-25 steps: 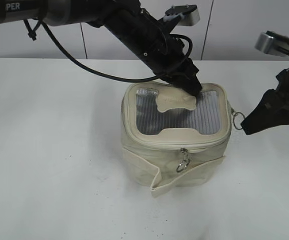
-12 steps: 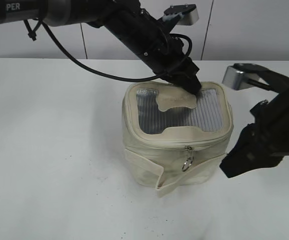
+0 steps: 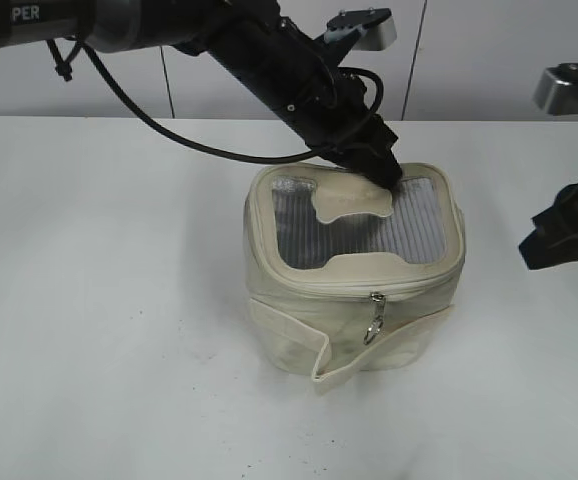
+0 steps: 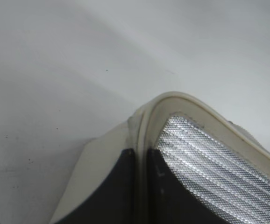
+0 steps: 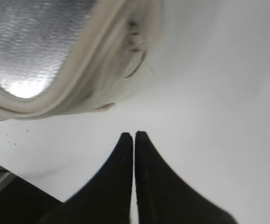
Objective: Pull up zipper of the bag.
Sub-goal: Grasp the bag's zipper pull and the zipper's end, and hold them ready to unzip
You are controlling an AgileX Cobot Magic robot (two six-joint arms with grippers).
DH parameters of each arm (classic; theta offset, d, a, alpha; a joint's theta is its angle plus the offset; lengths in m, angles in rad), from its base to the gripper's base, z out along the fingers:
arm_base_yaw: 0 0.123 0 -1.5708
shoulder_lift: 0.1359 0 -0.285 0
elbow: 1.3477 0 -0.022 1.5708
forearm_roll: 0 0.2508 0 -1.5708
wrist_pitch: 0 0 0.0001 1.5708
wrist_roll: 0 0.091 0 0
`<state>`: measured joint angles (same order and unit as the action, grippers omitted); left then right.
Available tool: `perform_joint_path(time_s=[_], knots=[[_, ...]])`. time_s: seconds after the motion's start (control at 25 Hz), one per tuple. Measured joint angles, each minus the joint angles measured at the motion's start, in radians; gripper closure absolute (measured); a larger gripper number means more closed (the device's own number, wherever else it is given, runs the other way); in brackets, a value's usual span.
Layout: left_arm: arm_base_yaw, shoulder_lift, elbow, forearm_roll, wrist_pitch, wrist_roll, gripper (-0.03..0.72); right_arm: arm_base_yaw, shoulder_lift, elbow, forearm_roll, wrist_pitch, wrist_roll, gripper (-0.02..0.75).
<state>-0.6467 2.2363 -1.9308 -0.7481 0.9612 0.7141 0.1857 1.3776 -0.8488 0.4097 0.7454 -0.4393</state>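
The cream-white bag [image 3: 349,310] stands mid-table, its grey ribbed lid panel [image 3: 409,232] and bone-shaped patch [image 3: 352,201] facing up. The zipper track [image 3: 309,290] runs under the lid rim. One silver slider with a ring pull [image 3: 374,322] hangs at the front; I see a second ring pull at the bag's right side. My left gripper [image 3: 387,172] is shut on the lid's back rim. In the left wrist view the rim [image 4: 146,116] runs between its jaws [image 4: 141,153]. My right gripper [image 3: 531,250] is shut and empty, apart from the bag's right side. In the right wrist view its jaws [image 5: 134,136] are over bare table below the bag [image 5: 102,60].
The white table [image 3: 99,300] carries the bag. A loose cream band [image 3: 349,365] flares out from the bag's lower front. A grey panelled wall [image 3: 489,60] stands behind the table. The left arm and its black cable [image 3: 169,130] reach over the back left.
My right arm has swung from low by the bag's front right corner up and away to the right. The left gripper and the bag have barely moved.
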Motion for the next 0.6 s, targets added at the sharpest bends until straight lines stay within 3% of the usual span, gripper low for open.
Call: perform_joint_path(time_s=[0.12, 0.24, 0.48, 0.6], knots=[[0.0, 0.0, 0.0, 0.0, 0.002, 0.0, 0.65, -0.081, -0.003, 0.005, -0.006, 0.015, -0.018, 0.707], [0.0, 0.0, 0.0, -0.001, 0.003, 0.0, 0.65, -0.119, -0.004, 0.031, 0.025, 0.014, -0.078, 0.598], [0.0, 0.0, 0.0, -0.002, 0.003, 0.0, 0.65, -0.124, 0.01, 0.098, 0.307, -0.036, -0.436, 0.36], [0.0, 0.0, 0.0, -0.002, 0.003, 0.0, 0.65, -0.124, 0.053, 0.11, 0.355, -0.117, -0.524, 0.318]])
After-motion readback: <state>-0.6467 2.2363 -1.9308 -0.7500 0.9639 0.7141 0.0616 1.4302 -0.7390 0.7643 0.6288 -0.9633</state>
